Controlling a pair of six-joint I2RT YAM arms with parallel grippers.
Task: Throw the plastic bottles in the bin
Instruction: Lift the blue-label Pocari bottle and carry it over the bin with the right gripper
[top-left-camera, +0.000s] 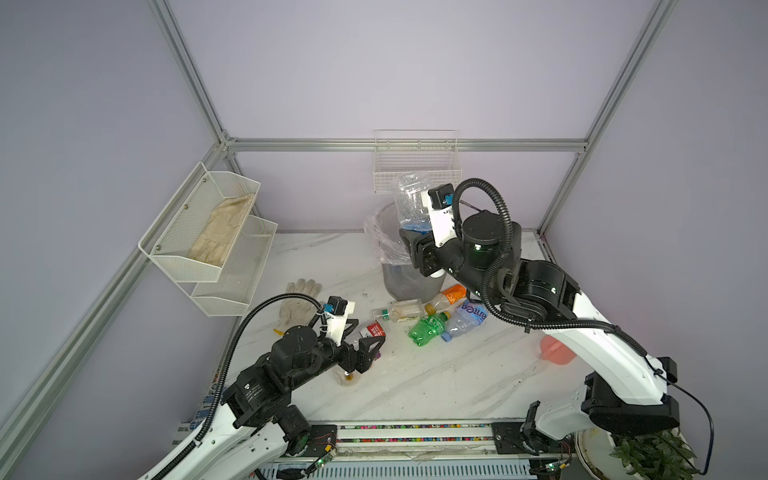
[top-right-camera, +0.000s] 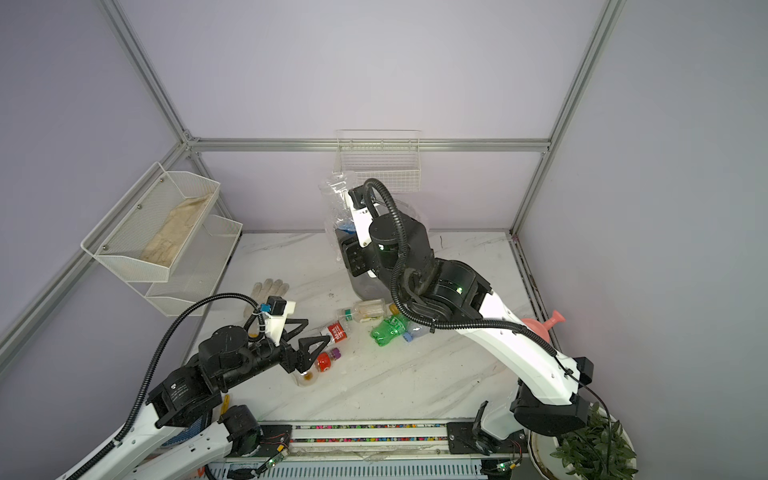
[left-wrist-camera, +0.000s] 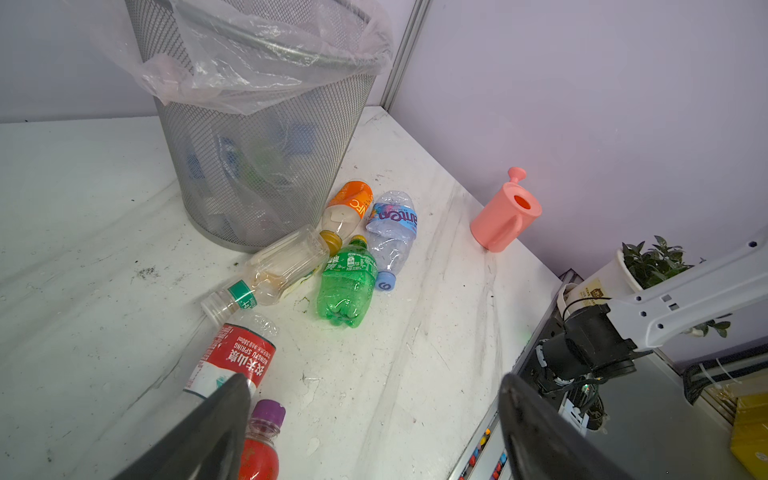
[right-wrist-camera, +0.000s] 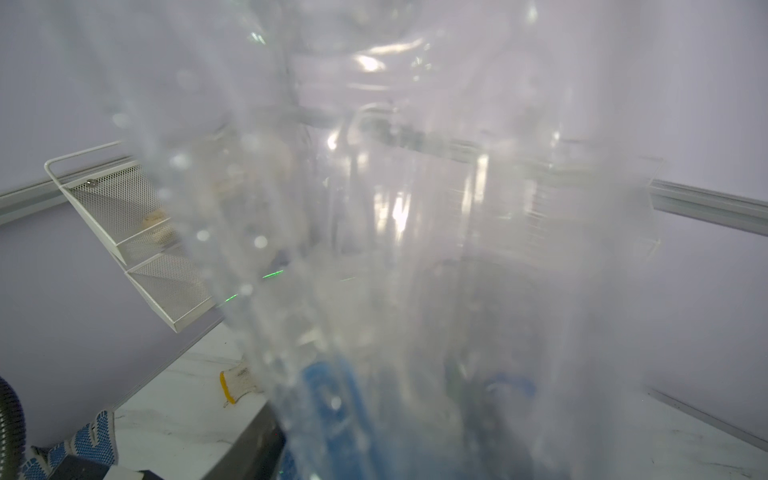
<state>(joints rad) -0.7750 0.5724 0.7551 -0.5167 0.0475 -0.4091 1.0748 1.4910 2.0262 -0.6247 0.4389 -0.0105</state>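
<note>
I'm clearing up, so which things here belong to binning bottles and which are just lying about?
Job: bin, clear bottle in right claw, green bottle, red-label bottle, orange bottle, blue-label bottle, square bottle, purple-cap bottle.
Lying about: glove, watering can, shelf, basket, plant.

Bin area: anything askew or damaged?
Bin stands upright, but its clear liner hangs bunched and lopsided over the rim. Blue-label bottle beside it is crumpled; dark crumbs litter the table. Right pincer grips a clear bottle above.

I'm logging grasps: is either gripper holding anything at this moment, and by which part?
The right gripper holds a clear bottle by its blue-labelled section, above the bin. The left gripper is open, holding nothing.
</note>
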